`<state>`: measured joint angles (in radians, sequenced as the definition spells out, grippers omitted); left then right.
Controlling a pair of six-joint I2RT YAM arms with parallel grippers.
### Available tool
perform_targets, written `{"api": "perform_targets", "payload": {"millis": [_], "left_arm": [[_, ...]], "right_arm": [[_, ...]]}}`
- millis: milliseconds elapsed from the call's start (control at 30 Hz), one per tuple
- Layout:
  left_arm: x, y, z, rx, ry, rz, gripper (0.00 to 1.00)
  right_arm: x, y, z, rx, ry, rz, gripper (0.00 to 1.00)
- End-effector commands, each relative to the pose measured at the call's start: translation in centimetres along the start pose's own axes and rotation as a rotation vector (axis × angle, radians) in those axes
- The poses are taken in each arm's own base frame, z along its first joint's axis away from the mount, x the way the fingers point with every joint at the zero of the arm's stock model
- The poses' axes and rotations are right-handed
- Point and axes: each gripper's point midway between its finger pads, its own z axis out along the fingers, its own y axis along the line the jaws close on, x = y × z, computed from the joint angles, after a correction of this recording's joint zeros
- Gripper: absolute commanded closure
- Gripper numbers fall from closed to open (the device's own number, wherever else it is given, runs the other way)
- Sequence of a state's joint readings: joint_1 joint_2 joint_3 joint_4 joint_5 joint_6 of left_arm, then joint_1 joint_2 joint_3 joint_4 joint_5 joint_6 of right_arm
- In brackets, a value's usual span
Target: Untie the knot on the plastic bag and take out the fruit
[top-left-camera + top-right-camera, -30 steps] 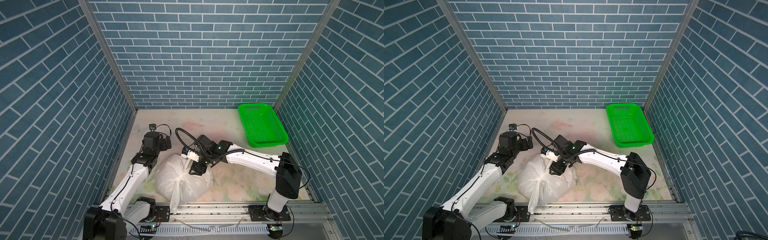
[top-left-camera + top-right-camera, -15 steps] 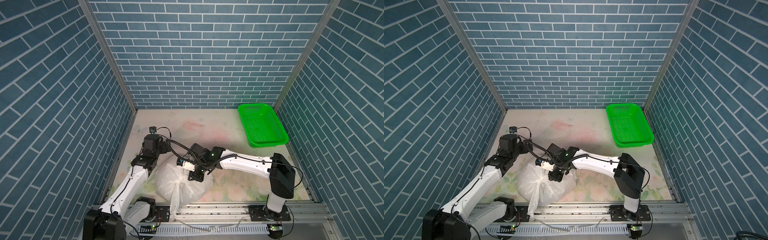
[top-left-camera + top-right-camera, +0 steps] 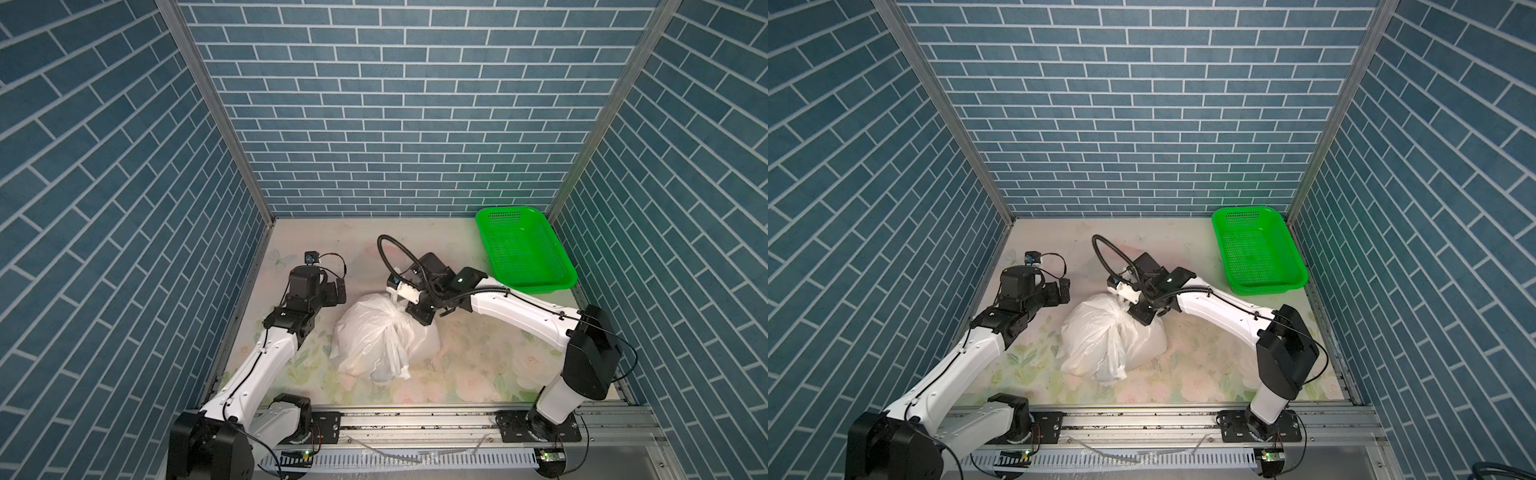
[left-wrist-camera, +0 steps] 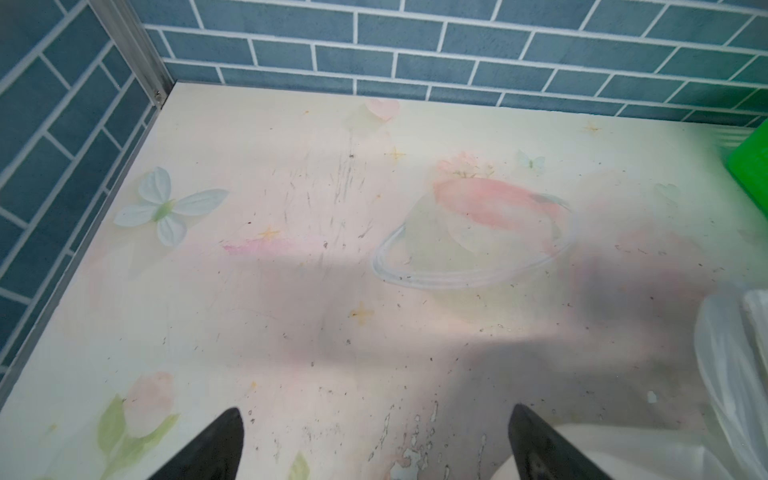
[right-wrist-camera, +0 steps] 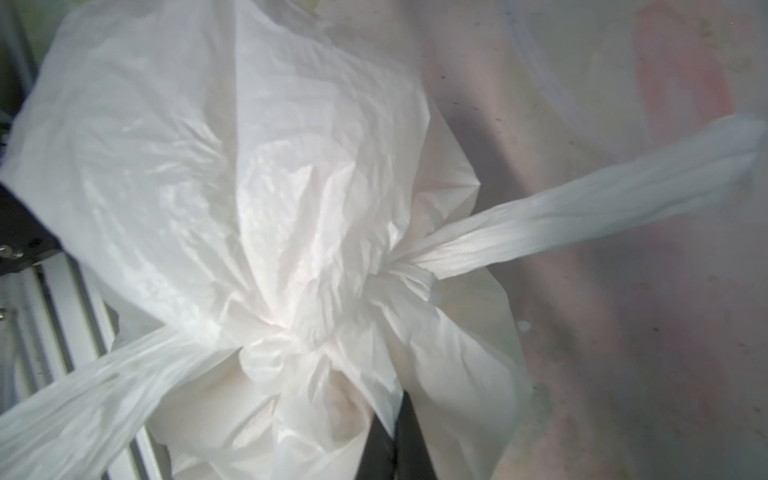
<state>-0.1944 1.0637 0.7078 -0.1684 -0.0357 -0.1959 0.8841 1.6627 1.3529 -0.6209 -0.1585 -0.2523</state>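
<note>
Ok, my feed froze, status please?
Right end effector shut on bag, near knot. Left end effector open, off the bag. Knot tied. Nothing blocking.

A green perforated basket (image 3: pixel 536 286) is sitting well apart from the right fingers (image 5: pixel 402 442), off in the far corner. The flower-printed table (image 4: pixel 291 257) is spreading out beneath and ahead of the left fingers (image 4: pixel 208 451), with blue brick walls (image 3: pixel 395 104) standing beyond.

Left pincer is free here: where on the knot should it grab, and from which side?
Not the tight knot itself: pinch the flat handle strip trailing from it down the front of the bag. Come from the left with the open left pincer; the right pincer, shut on the bag by the knot, likely blocks the right.
</note>
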Motion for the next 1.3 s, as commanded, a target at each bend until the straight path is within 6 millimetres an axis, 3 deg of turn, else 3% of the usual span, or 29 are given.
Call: {"api": "perform_targets", "payload": {"millis": [0, 133, 233, 400, 600, 900, 1267], "left_arm": [[-2.4, -2.0, -0.6, 0.099, -0.034, 0.034, 0.00], [-3.4, -4.9, -0.8, 0.212, -0.031, 0.086, 0.00], [-3.2, -8.4, -1.4, 0.326, 0.000, 0.167, 0.00], [-0.3, -15.6, -2.9, 0.540, 0.098, 0.348, 0.00], [1.6, -20.8, -4.1, 0.710, 0.144, 0.426, 0.00], [4.1, -22.1, -1.2, 0.701, 0.243, 0.497, 0.05], [6.4, -23.4, 0.7, 0.730, 0.256, 0.474, 0.27]], "right_arm": [[0.3, -2.6, -1.2, 0.069, 0.017, -0.099, 1.00], [1.0, -5.2, -1.1, 0.101, 0.031, -0.051, 1.00], [1.9, -6.6, -1.1, 0.119, 0.042, 0.008, 1.00], [3.3, -7.5, -1.5, 0.134, 0.039, 0.086, 1.00], [4.2, -7.9, -2.1, 0.144, 0.016, 0.167, 1.00], [4.4, -8.2, -2.7, 0.145, -0.035, 0.207, 1.00], [3.3, -8.0, -2.1, 0.099, -0.101, 0.251, 1.00]]}}
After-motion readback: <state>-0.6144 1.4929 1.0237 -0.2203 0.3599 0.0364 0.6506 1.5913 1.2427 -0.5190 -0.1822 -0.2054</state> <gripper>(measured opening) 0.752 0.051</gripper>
